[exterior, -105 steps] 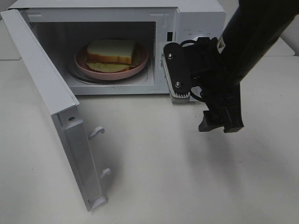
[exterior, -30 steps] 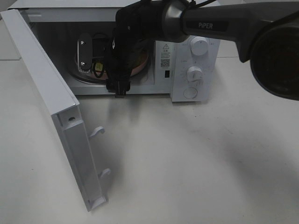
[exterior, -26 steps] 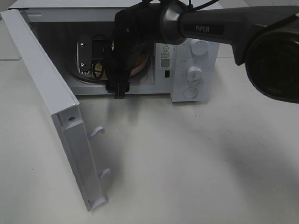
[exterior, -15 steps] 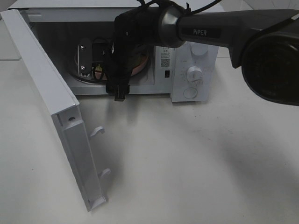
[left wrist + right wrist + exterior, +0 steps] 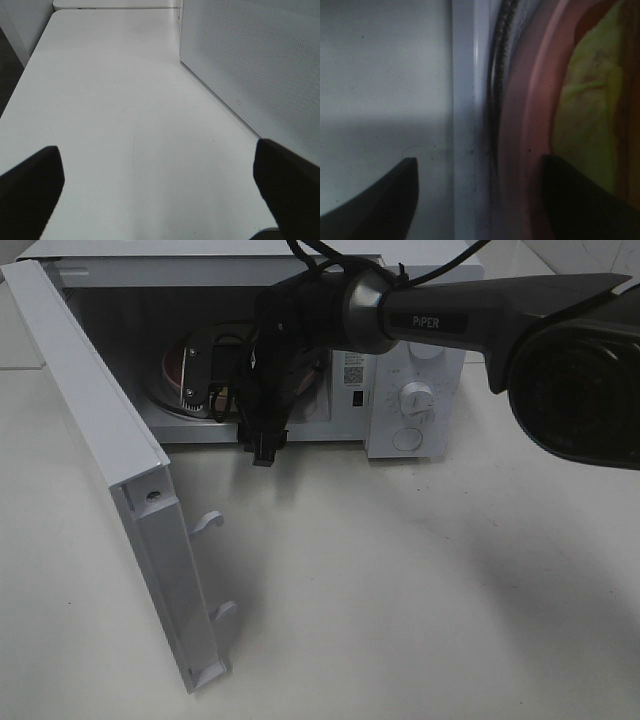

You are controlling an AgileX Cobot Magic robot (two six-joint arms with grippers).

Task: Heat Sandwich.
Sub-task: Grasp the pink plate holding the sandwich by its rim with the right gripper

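The white microwave (image 5: pixel 440 390) stands at the back of the table with its door (image 5: pixel 90 430) swung wide open to the left. My right arm reaches across into the opening, and my right gripper (image 5: pixel 263 448) hangs at the front sill, hiding most of the inside. A slice of the pink plate (image 5: pixel 172 370) shows left of it. In the right wrist view the gripper (image 5: pixel 480 200) is open and empty. One finger is over the table, the other over the plate's rim (image 5: pixel 530 125). The sandwich (image 5: pixel 585 110) lies on the plate, its yellow-green layer showing.
The microwave's knobs (image 5: pixel 415 397) are on its right panel. Door latch hooks (image 5: pixel 207 522) stick out toward the table. My left gripper (image 5: pixel 155 200) is open above bare white table, beside a dotted white panel (image 5: pixel 260 55); it does not show in the exterior view.
My right gripper has shifted slightly right and toward the front of the opening, and its wrist has tilted. More of the pink plate shows on the left. The door has not moved.
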